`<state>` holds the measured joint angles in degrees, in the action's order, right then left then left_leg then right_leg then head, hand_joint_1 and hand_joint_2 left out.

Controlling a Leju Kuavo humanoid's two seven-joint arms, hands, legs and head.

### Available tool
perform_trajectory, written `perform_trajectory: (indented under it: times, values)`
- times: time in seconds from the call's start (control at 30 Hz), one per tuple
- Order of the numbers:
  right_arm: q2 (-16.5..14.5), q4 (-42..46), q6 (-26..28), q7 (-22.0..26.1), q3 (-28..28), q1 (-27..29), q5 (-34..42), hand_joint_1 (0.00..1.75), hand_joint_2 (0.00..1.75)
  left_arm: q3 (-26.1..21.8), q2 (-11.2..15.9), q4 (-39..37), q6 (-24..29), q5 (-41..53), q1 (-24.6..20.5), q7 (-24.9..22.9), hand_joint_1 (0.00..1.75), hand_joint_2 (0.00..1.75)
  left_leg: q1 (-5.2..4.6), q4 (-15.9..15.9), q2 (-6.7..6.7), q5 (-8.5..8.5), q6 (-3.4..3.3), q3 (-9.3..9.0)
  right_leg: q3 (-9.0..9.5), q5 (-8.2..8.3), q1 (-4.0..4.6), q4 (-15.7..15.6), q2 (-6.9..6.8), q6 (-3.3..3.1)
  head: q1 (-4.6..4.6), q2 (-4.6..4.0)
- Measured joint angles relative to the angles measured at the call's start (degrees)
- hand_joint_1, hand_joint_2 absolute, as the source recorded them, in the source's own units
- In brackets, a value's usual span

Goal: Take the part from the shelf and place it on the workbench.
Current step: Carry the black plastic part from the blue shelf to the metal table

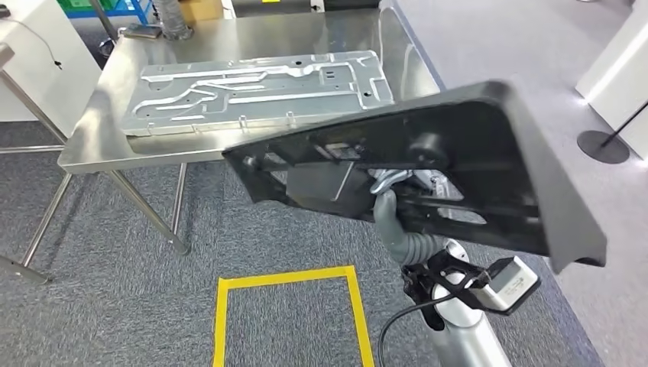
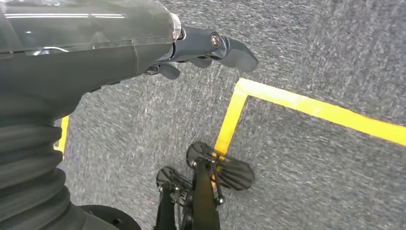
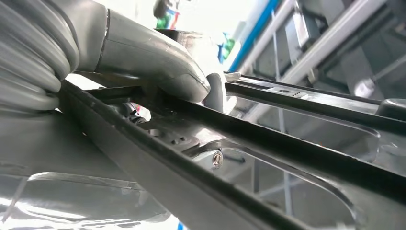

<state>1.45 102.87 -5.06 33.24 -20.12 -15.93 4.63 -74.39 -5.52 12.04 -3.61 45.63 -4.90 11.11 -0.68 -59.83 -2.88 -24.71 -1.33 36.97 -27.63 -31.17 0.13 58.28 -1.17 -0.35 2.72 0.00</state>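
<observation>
The black plastic part [image 1: 458, 153] hangs tilted in the air at the right, near side of the scene, in front of the steel tabletop [image 1: 92, 145] and not touching it. The right hand [image 1: 386, 202] grips it from beneath, thumb [image 3: 158, 72] pressed on a rib. A silver metal panel [image 1: 260, 92] lies flat on the tabletop. The left hand [image 2: 210, 48] hangs over grey carpet [image 2: 311, 52] by yellow floor tape [image 2: 316, 110], fingers loosely curled, holding nothing.
</observation>
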Motion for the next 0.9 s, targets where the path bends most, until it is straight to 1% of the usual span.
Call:
perform_trajectory:
  times: [0.03,0.07,0.1,0.13,0.17,0.2,0.23,0.27,0.3,0.33,0.37,0.43,0.47,0.5,0.53,0.57,0.6,0.63,0.67,0.7,0.73,0.77,0.8,0.83,0.87,0.9]
  values:
    - [-0.03,0.0,-0.04,-0.09,-0.15,-0.03,0.04,1.75,1.75,-0.09,-0.02,0.0,0.01,-0.07,0.01,0.0,0.0,1.75,0.04,0.24,0.43,-0.37,-0.09,-0.38,0.47,-0.1,0.07,0.07,-0.19,0.43,0.01,0.0]
    - [-0.05,0.1,-0.2,-0.15,-0.25,-0.11,0.37,1.75,1.75,-0.19,-0.05,0.0,0.02,-0.21,0.02,0.0,0.0,1.75,0.23,0.62,0.85,-0.26,-0.32,-1.06,0.85,-0.14,0.07,0.44,-0.41,0.77,0.01,0.0]
    - [-0.06,0.34,-0.48,-0.28,-0.27,-0.21,1.0,1.75,1.75,-0.31,-0.09,0.0,0.04,-0.35,0.0,0.01,0.0,1.75,0.44,0.99,1.2,-0.25,-0.58,-1.8,0.8,-0.02,0.02,1.59,-0.3,1.13,0.01,0.0]
    - [0.03,0.81,-0.86,-0.58,-0.2,-0.31,1.77,1.75,1.75,-0.44,-0.14,0.0,0.08,-0.5,-0.06,0.02,0.0,1.75,0.6,1.16,1.5,-0.44,-0.82,-2.56,-0.07,-0.19,-0.06,3.49,-0.04,1.48,0.01,0.0]
    - [0.2,1.47,-1.27,-0.96,-0.06,-0.36,2.48,1.75,1.75,-0.57,-0.18,0.0,0.1,-0.62,-0.09,0.02,0.0,1.75,0.73,1.29,1.72,-0.67,-1.01,-3.24,-1.77,-0.75,-0.2,6.3,0.26,1.79,0.01,0.0]
    - [0.44,2.22,-1.69,-1.39,0.21,-0.35,3.01,1.75,1.75,-0.67,-0.2,0.0,0.13,-0.67,-0.1,0.03,0.0,1.75,0.74,1.3,1.89,-1.09,-1.15,-3.71,-4.1,-1.68,-0.33,9.54,0.58,2.08,-0.01,0.0]
    - [0.7,2.96,-1.97,-1.73,0.6,-0.27,3.17,1.75,1.75,-0.73,-0.21,0.0,0.13,-0.7,-0.04,0.03,0.0,1.75,0.74,1.3,2.1,-1.57,-1.22,-4.16,-6.67,-3.08,-0.45,12.5,0.7,2.33,-0.01,0.0]
    - [0.92,3.56,-2.12,-1.93,1.08,-0.16,2.99,1.75,1.75,-0.78,-0.21,0.0,0.13,-0.72,0.05,0.03,0.0,1.75,0.75,1.3,2.3,-2.14,-1.22,-4.73,-8.96,-4.5,-0.55,14.44,0.75,2.51,-0.01,0.0]
    - [1.09,4.03,-2.14,-2.08,1.56,-0.05,2.5,1.75,1.75,-0.82,-0.21,0.0,0.13,-0.71,0.16,0.03,0.0,1.75,0.76,1.3,2.48,-2.77,-1.17,-5.43,-10.62,-5.35,-0.64,14.98,0.77,2.59,-0.01,0.0]
    - [1.22,4.44,-2.04,-2.18,2.02,0.03,1.77,1.75,1.75,-0.86,-0.23,0.0,0.13,-0.7,0.25,0.03,0.0,1.75,0.77,1.3,2.62,-3.48,-1.07,-6.27,-11.51,-5.05,-0.7,13.88,0.77,2.59,-0.01,0.0]
    - [1.33,4.8,-1.91,-2.23,2.43,0.09,0.95,1.75,1.75,-0.9,-0.27,0.0,0.13,-0.7,0.3,0.03,0.0,1.75,0.78,1.31,2.72,-4.25,-0.94,-7.23,-11.68,-3.12,-0.74,11.2,0.76,2.48,-0.01,0.0]
    - [1.53,5.32,-1.43,-2.28,3.07,0.18,-0.82,1.75,1.75,-0.97,-0.38,0.0,0.12,-0.68,0.36,0.02,0.0,1.75,0.76,1.38,2.87,-5.73,-0.53,-8.86,-11.08,3.96,-0.58,4.68,0.69,1.87,-0.02,0.0]
    - [1.58,5.46,-1.07,-2.29,3.29,0.23,-1.69,1.75,1.75,-0.99,-0.43,0.0,0.09,-0.67,0.35,0.01,0.0,1.75,0.75,1.52,2.9,-6.36,-0.2,-9.46,-10.72,6.51,-0.39,2.53,0.71,1.47,0.0,0.0]
    - [1.61,5.55,-0.68,-2.3,3.44,0.28,-2.44,1.75,1.75,-1.01,-0.46,0.0,0.05,-0.66,0.32,0.0,0.0,1.75,0.75,1.83,2.9,-6.82,0.16,-9.96,-10.47,7.95,-0.19,1.53,0.79,1.05,0.0,0.0]
    - [1.61,5.66,-0.32,-2.28,3.53,0.28,-2.98,1.75,1.75,-1.02,-0.47,0.0,0.02,-0.63,0.23,-0.02,0.0,1.75,0.73,1.85,2.88,-6.87,0.61,-10.5,-10.12,7.71,-0.05,1.23,0.92,0.66,0.02,0.0]
    - [1.6,5.79,-0.07,-2.22,3.59,0.22,-3.28,1.75,1.75,-1.03,-0.47,0.0,-0.01,-0.61,0.09,-0.02,0.0,1.75,0.74,1.5,2.82,-6.57,1.06,-10.66,-9.52,7.36,-0.08,0.87,1.09,0.25,0.04,0.0]
    - [1.59,5.94,0.1,-2.12,3.66,0.17,-3.38,1.75,1.75,-1.03,-0.47,0.0,-0.02,-0.58,-0.08,0.0,0.0,1.75,0.8,0.35,2.76,-6.06,1.43,-10.45,-8.75,7.15,-0.19,0.37,1.18,-0.06,0.03,0.0]
    - [1.57,6.05,0.22,-2.0,3.75,0.09,-3.34,1.75,1.75,-1.03,-0.51,0.0,-0.03,-0.56,-0.27,0.02,0.0,1.75,0.84,-1.84,2.76,-5.43,1.75,-9.55,-7.84,6.75,-0.33,-0.13,1.21,-0.37,0.04,0.0]
    - [1.56,6.11,0.31,-1.92,3.85,0.07,-3.27,1.75,1.75,-1.02,-0.56,0.0,-0.04,-0.55,-0.4,0.03,0.0,1.75,0.93,-4.7,2.77,-5.26,2.01,-7.86,-6.89,6.37,-0.46,-0.52,1.22,-0.59,0.04,0.0]
    - [1.55,6.14,0.39,-1.88,3.96,0.11,-3.2,1.75,1.75,-1.02,-0.59,0.0,-0.05,-0.54,-0.4,0.03,0.0,1.75,1.07,-8.02,2.76,-5.81,2.25,-5.55,-6.01,5.85,-0.55,-0.79,1.22,-0.73,0.03,0.0]
    - [1.55,6.13,0.5,-1.85,4.08,0.2,-3.15,1.75,1.75,-1.01,-0.62,0.0,-0.05,-0.54,-0.3,0.03,0.0,1.75,1.15,-11.05,2.78,-7.15,2.49,-3.03,-5.18,5.22,-0.59,-0.91,1.28,-0.83,0.04,0.01]
    - [1.55,6.13,0.63,-1.78,4.18,0.42,-3.13,1.75,1.75,-1.02,-0.6,0.0,-0.04,-0.54,-0.12,0.03,0.0,1.75,1.26,-13.19,2.78,-9.16,2.73,-0.67,-4.32,4.51,-0.63,-0.96,1.39,-0.84,0.03,0.0]
    - [1.55,6.14,0.77,-1.65,4.26,0.71,-3.11,1.75,1.75,-1.03,-0.58,0.0,-0.03,-0.54,0.06,0.02,0.0,1.75,1.34,-14.08,2.77,-11.16,2.84,1.22,-3.38,3.73,-0.69,-0.97,1.5,-0.78,0.03,0.0]
    - [1.55,6.14,0.9,-1.5,4.31,1.05,-3.09,1.75,1.75,-1.03,-0.56,0.0,-0.02,-0.52,0.2,0.02,0.0,1.75,1.38,-13.57,2.77,-12.4,2.87,2.4,-2.39,2.94,-0.77,-0.97,1.6,-0.68,0.03,0.0]
    - [1.55,6.15,0.99,-1.32,4.34,1.4,-3.08,1.75,1.75,-1.04,-0.56,0.0,-0.02,-0.5,0.31,0.01,0.0,1.75,1.41,-11.64,2.76,-12.02,2.86,2.98,-1.25,2.06,-0.86,-0.97,1.65,-0.53,0.03,0.0]
    - [1.55,6.15,1.02,-1.15,4.34,1.7,-3.1,1.75,1.75,-1.04,-0.56,0.0,-0.02,-0.48,0.43,0.01,0.0,1.75,1.43,-8.69,2.73,-9.41,2.78,3.12,-0.19,1.14,-0.93,-0.99,1.66,-0.35,0.03,0.0]
